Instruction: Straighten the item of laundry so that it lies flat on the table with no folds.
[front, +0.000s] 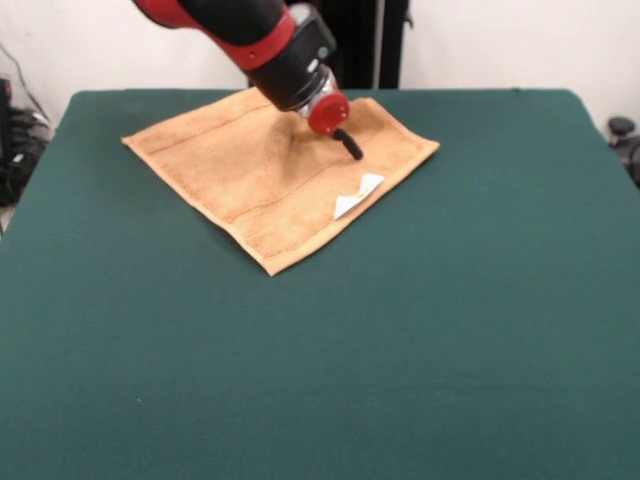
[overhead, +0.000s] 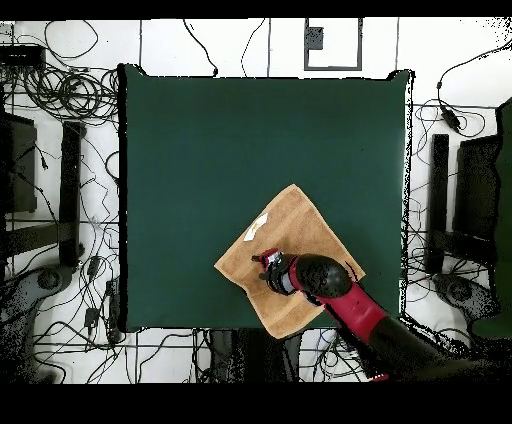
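Observation:
The tan-orange towel (front: 270, 165) lies spread out on the dark green table (front: 400, 330), turned diamond-wise, near the far side. It looks flat, with a woven band along one end and a white tag (front: 357, 195) showing near its right edge. In the overhead view the towel (overhead: 300, 225) sits near the table's bottom edge, tag (overhead: 256, 226) at its left. My gripper (front: 349, 146) points down onto the towel's right part, its dark tip touching or just above the cloth. The red and black arm (overhead: 345, 290) hides part of the towel.
Cables and dark equipment (overhead: 60, 180) lie on the floor round the table. A black stand (front: 360, 40) rises behind the table's far edge.

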